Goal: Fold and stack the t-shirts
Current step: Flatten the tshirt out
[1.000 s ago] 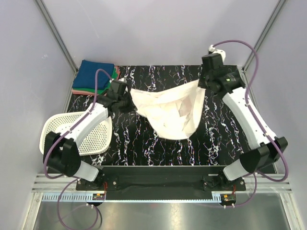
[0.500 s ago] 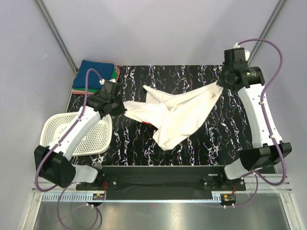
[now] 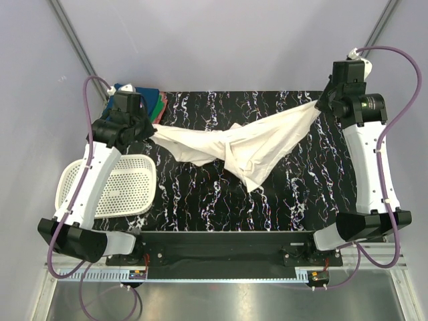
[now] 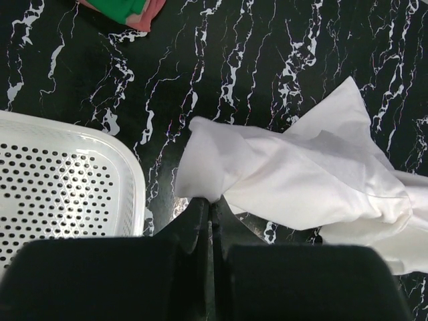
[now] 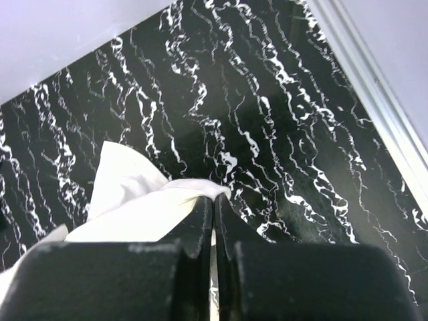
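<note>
Shirt (image 3: 257,137) was white with a red patch. Worktop (image 3: 200,200) was black with white marble veining. Basket (image 3: 120,190) was white, perforated in a regular dot grid. Folded shirts (image 4: 130,9) showed green and pink-red edges, blue behind in the top view. Arms (image 3: 366,157) were white with black joints.

You have the white cloth t-shirt (image 3: 247,142) spanning between left gripper (image 3: 152,132) and right gripper (image 3: 320,103). The white plastic mesh basket (image 3: 110,190) sits before the left gripper, and the stack of folded coloured cloth t-shirts (image 3: 156,103) lies behind it.
</note>
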Controlling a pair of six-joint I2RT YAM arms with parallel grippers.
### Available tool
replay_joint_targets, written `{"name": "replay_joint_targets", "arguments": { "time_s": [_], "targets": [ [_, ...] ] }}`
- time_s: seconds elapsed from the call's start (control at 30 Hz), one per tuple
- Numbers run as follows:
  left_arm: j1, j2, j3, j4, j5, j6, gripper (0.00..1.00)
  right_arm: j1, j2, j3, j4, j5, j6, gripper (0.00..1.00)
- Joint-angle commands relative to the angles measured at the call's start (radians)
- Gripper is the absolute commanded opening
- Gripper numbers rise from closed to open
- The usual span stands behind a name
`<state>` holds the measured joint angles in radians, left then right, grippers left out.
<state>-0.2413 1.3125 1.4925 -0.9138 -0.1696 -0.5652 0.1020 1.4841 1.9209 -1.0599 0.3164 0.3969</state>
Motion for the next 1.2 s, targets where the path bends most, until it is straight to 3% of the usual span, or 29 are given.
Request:
{"name": "replay_joint_targets", "arguments": {
  "time_s": [0.0,0.2,0.4,0.5,0.53,0.6,0.7,0.73,0.83,0.93,0.97,1.03,1.1,1.17],
  "targets": [
    [0.007,-0.025,0.063,0.007,-0.004,0.042,0.0,-0.027,-0.002,0.062,0.048,0.075,-0.015,0.0],
    [0.005,-0.097,0.02,0.056,0.163,0.039,0.0,-0.059,0.047,0.087,-0.063,0.067,-0.015,0.0],
    [-0.03,-0.243,-0.331,0.189,0.375,0.007,0.0,-0.065,0.031,0.031,-0.112,0.07,-0.012,0.03],
    [-0.101,-0.308,-0.526,0.226,0.374,-0.03,0.0,-0.067,-0.002,-0.144,-0.072,0.053,0.005,0.05],
    [-0.116,-0.334,-0.572,0.242,0.386,-0.044,0.0,-0.071,-0.028,-0.199,-0.04,0.056,0.022,0.08],
    [-0.153,-0.357,-0.714,0.285,0.423,-0.096,0.01,-0.079,-0.047,-0.33,0.0,0.05,0.03,0.22],
    [-0.168,-0.42,-0.848,0.32,0.443,-0.14,0.18,-0.081,-0.012,-0.318,-0.012,0.027,0.028,0.32],
    [-0.168,-0.433,-0.862,0.32,0.44,-0.144,0.39,-0.081,0.008,-0.3,-0.043,0.007,0.036,0.37],
    [-0.167,-0.426,-0.821,0.285,0.406,-0.133,0.57,-0.079,-0.005,-0.266,-0.035,-0.086,0.052,0.47],
    [-0.162,-0.322,-0.694,0.225,0.308,-0.113,0.63,-0.062,-0.071,-0.33,0.087,-0.253,0.045,0.53],
    [-0.15,-0.285,-0.664,0.202,0.291,-0.111,0.64,-0.036,-0.088,-0.4,0.136,-0.383,0.045,0.53],
    [-0.107,-0.21,-0.611,0.168,0.248,-0.114,0.61,0.023,-0.111,-0.466,0.29,-0.491,0.024,0.55],
    [-0.078,-0.199,-0.615,0.226,0.242,-0.102,0.62,0.147,-0.09,-0.528,0.371,-0.534,-0.016,0.57],
    [-0.056,-0.179,-0.63,0.278,0.281,-0.096,0.62,0.194,0.013,-0.513,0.411,-0.6,-0.053,0.58]
  ]
}}
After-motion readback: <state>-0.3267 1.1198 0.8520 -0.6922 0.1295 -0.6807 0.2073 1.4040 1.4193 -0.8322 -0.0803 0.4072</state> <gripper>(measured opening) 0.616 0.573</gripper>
